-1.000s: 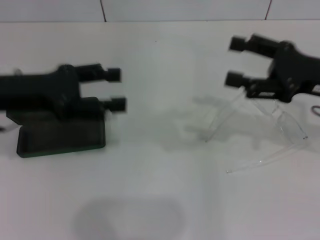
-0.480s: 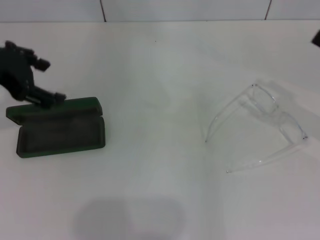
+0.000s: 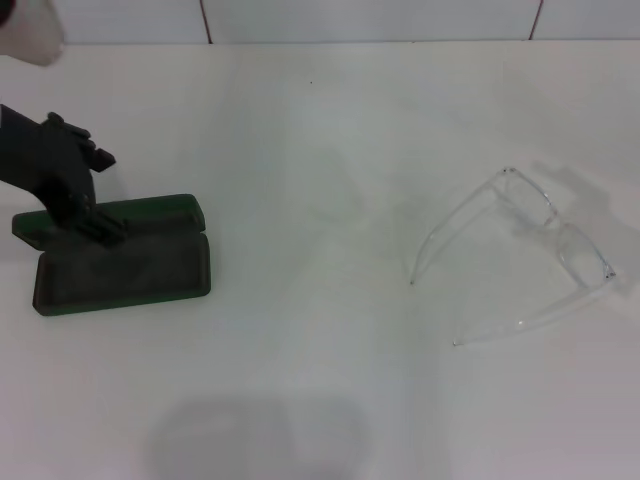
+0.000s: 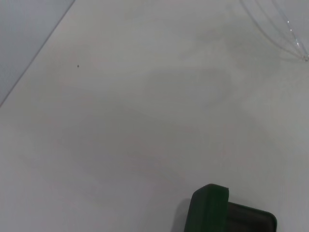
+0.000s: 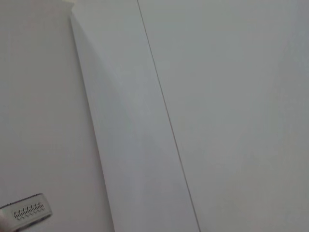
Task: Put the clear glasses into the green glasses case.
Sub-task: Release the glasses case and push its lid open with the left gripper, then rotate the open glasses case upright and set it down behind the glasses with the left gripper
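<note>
The green glasses case (image 3: pixel 122 268) lies open at the table's left, its dark inside facing up and its lid (image 3: pixel 150 211) standing along the far edge. My left gripper (image 3: pixel 104 196) hangs over the case's far left corner, fingers apart, with nothing held. The clear glasses (image 3: pixel 520 250) rest on the table at the right, arms unfolded and pointing towards the near left. In the left wrist view a corner of the case (image 4: pixel 210 207) and a bit of a clear arm (image 4: pixel 285 30) show. My right gripper is out of view.
The white table (image 3: pixel 300 200) ends at a tiled wall (image 3: pixel 370 18) at the back. The right wrist view shows only wall panels and a small white vented plate (image 5: pixel 24 211).
The right arm has pulled out of view, away from the glasses. The left gripper drew back to the left and now sits lower, over the case's far left corner. The glasses and case have not moved.
</note>
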{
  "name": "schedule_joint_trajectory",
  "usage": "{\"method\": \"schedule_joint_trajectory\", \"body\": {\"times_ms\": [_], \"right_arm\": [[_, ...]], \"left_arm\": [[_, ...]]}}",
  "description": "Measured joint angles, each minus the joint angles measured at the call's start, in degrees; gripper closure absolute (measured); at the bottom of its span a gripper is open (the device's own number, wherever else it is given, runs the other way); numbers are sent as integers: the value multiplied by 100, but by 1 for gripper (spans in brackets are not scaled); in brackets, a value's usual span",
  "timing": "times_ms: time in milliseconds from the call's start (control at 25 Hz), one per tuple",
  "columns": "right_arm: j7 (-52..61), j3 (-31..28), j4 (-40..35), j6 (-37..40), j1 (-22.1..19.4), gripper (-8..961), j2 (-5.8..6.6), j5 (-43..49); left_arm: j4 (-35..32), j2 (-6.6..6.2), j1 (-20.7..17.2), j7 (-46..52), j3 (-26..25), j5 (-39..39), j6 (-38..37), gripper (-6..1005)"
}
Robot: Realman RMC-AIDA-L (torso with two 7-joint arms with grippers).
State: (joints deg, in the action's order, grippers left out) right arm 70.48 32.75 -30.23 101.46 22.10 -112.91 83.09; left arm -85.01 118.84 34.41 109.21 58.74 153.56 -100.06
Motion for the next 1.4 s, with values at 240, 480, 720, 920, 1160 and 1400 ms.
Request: {"method": "schedule_joint_trajectory", "body": {"times_ms": [240,480,720,920,1160,1400], "right_arm": [[-20,-3,47,14,-16,85,19,-14],[-30,-6,55,14,-20,88,29,-21],[-55,-50,74,-11,-31,90,33,-76],[-144,-134,238,-17,-31,91,80,-87],[-243,-576,442,33,-51,94,101,-92],[-259,-1120,451,185,-233,96,68,-136]], "left_arm": [[628,-4,169,-63,210,359,496,128],[1206,-1,348,-91,262,607,869,128],[1528,20,459,-59,344,796,1013,143],[1290,67,392,-47,382,759,1023,202],[1228,70,361,25,615,784,928,311],[1214,69,327,51,782,796,847,506]]}}
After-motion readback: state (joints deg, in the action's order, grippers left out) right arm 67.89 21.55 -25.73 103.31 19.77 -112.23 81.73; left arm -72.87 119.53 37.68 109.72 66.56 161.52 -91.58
